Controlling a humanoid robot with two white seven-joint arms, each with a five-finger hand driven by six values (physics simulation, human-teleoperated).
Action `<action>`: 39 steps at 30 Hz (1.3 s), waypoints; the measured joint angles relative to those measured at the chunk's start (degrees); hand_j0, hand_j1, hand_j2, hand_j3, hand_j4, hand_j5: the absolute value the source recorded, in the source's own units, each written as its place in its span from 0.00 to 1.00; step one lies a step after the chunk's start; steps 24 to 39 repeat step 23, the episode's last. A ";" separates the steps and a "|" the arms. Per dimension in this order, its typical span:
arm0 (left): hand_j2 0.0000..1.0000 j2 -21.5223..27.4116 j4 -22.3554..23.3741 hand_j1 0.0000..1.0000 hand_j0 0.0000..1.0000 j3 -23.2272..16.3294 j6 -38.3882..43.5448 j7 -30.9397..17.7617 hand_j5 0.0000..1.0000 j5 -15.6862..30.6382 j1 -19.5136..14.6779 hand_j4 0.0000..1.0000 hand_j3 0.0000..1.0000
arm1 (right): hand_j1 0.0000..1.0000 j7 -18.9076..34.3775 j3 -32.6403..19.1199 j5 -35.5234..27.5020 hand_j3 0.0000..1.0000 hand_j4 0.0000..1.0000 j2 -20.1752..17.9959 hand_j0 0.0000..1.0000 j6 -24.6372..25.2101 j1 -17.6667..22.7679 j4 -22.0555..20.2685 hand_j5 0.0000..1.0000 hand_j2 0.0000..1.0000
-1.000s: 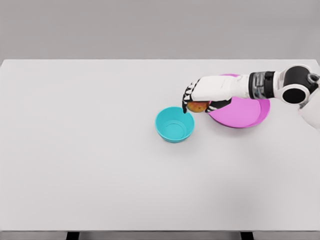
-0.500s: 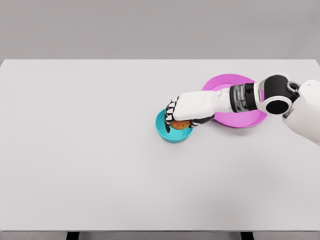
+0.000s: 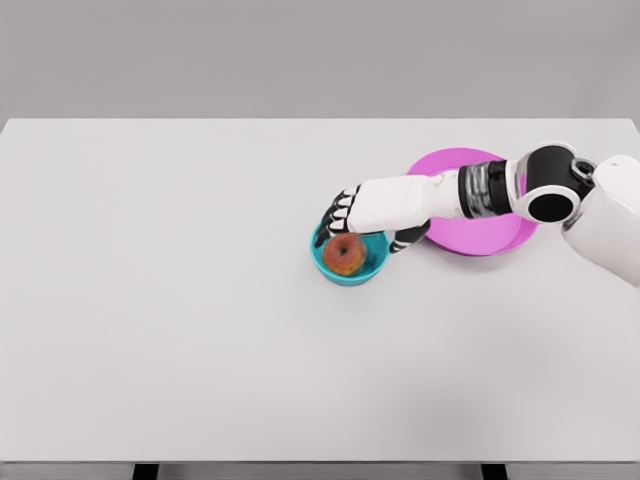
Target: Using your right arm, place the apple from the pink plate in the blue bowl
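The apple [image 3: 344, 254] is sitting in the blue bowl [image 3: 322, 256] on the white bench [image 3: 180, 300], its stem dimple facing up toward the camera; being round, it is showing no long axis. The right hand [image 3: 362, 212] is hovering over the bowl's far rim, fingers spread and gripping nothing. Beside it, the pink plate [image 3: 490, 240] is lying bare. Withdrawing well means lifting straight up, avoiding nudging the bowl.

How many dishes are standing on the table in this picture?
2. The blue bowl sits near the table's middle and holds the apple, just under the right hand. The pink plate lies to its right, partly covered by the forearm. None seems hidden.
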 measured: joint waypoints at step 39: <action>1.00 0.00 0.00 1.00 1.00 0.00 -0.01 0.00 1.00 0.00 -0.09 1.00 1.00 | 1.00 0.00 -46.75 -1.18 1.00 1.00 -8.09 1.00 -0.01 29.80 0.65 1.00 1.00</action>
